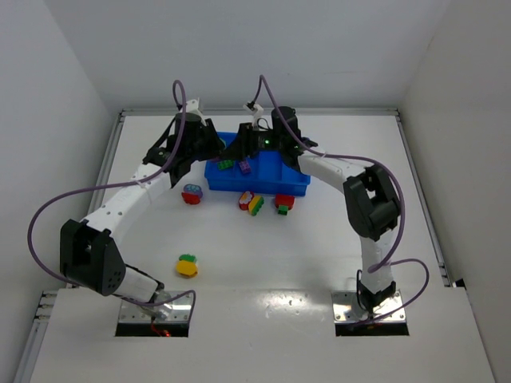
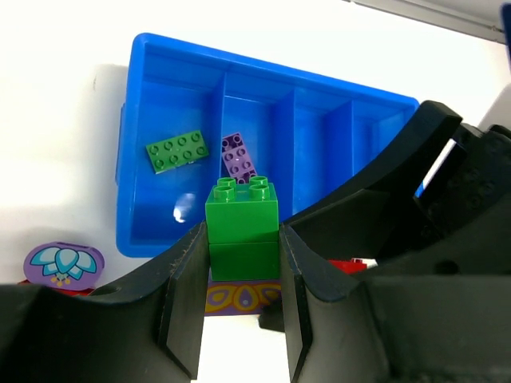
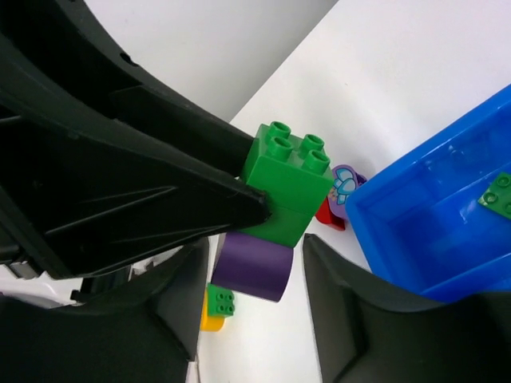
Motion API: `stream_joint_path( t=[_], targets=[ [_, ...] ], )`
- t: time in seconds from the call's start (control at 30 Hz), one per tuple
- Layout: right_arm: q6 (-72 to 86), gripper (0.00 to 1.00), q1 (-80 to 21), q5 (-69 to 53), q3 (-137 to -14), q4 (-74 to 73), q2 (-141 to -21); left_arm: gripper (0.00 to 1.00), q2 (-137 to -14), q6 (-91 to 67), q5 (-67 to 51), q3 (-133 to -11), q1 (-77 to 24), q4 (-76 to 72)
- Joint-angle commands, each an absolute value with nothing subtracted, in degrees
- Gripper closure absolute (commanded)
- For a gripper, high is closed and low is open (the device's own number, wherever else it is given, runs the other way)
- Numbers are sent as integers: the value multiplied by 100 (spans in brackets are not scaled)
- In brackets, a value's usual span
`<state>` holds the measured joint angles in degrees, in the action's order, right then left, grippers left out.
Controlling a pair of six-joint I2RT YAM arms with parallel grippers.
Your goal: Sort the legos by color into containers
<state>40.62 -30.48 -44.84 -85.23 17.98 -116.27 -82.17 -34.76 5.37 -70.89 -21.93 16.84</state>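
Observation:
My left gripper point(image 1: 217, 152) is shut on a green lego point(image 2: 242, 227) with a purple piece point(image 2: 239, 297) stuck under it, held above the near-left edge of the blue tray point(image 2: 132, 144). My right gripper point(image 1: 239, 148) faces it. Its jaws point(image 3: 257, 263) stand open on either side of the purple piece point(image 3: 251, 263), with a gap on one side. The green lego point(image 3: 287, 179) shows above it. In the tray point(image 1: 279, 171) a flat green lego point(image 2: 177, 150) lies in the leftmost compartment and a flat purple lego point(image 2: 238, 155) in the one beside it.
On the table in front of the tray lie a purple-and-red piece point(image 1: 192, 194), a red-and-yellow piece point(image 1: 251, 201) and a red-and-green piece point(image 1: 284, 202). A yellow-and-green piece point(image 1: 187, 265) lies nearer the left arm's base. Walls enclose the table.

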Motion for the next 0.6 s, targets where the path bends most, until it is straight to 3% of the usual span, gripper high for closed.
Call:
stream_joint_path(
  t=[0.0,0.07,0.2,0.3,0.57],
  targets=[
    [4131,53,-3085,-4491,-8824,2224,-11733,100,-8086,-3445,466,-7084,-2303,1477],
    [4131,58,-3085,-4491,-8877,2224,-11733,100,-8086,-3445,466,-7084,-2303,1477],
    [4192,90,-3085,-4491,-8877,2285,-11733,100,-8086,-3445,466,-7084,-2303,1424],
    [4192,100,-3085,-4438,-8824,2285,-11733,100,-8086,-3498,667,-7084,-2303,1424],
    [4087,100,-3085,-4438,-8535,2391,-11550,100,-8296,-3445,1256,-7540,-2022,1143]
  ],
)
